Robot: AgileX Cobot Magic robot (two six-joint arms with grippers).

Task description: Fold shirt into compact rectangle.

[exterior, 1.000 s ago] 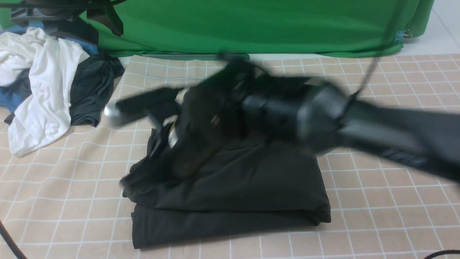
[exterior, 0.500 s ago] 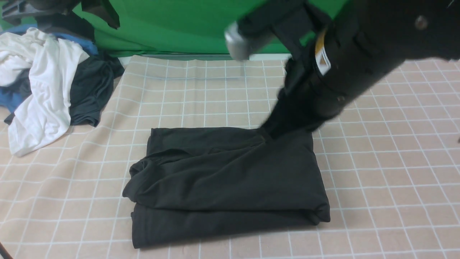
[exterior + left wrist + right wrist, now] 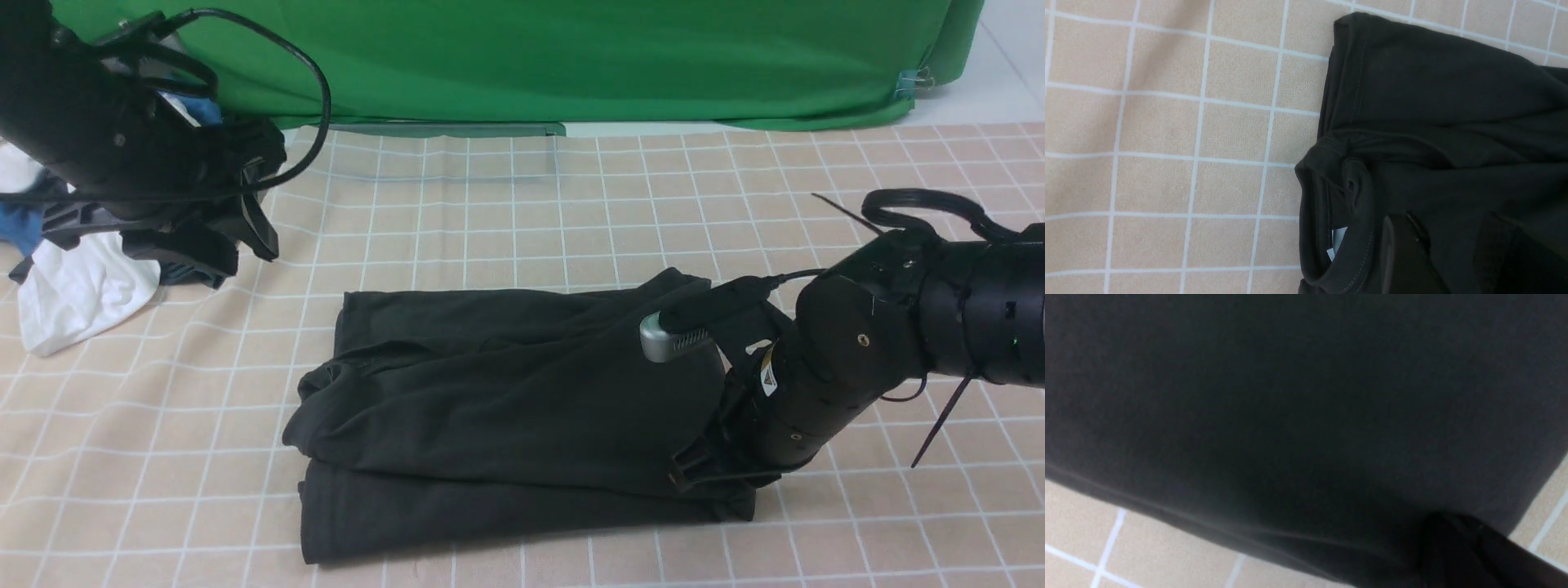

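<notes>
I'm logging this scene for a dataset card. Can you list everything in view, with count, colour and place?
folded black cotton shirt: one, black, centre of the cloth, neck label showing in the left wrist view
checked table cloth: one, beige with white lines, covering the table
green backdrop cloth: one, green, along the far edge
heap of loose garments: one heap, white, blue and dark, far left, partly hidden
left gripper: one, black, by the heap, away from the shirt
right gripper: one, black, shut, at the shirt's right edge

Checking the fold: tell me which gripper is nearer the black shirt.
Right. The right gripper is down at the shirt's right edge; the left gripper sits beyond its far-left corner.
</notes>
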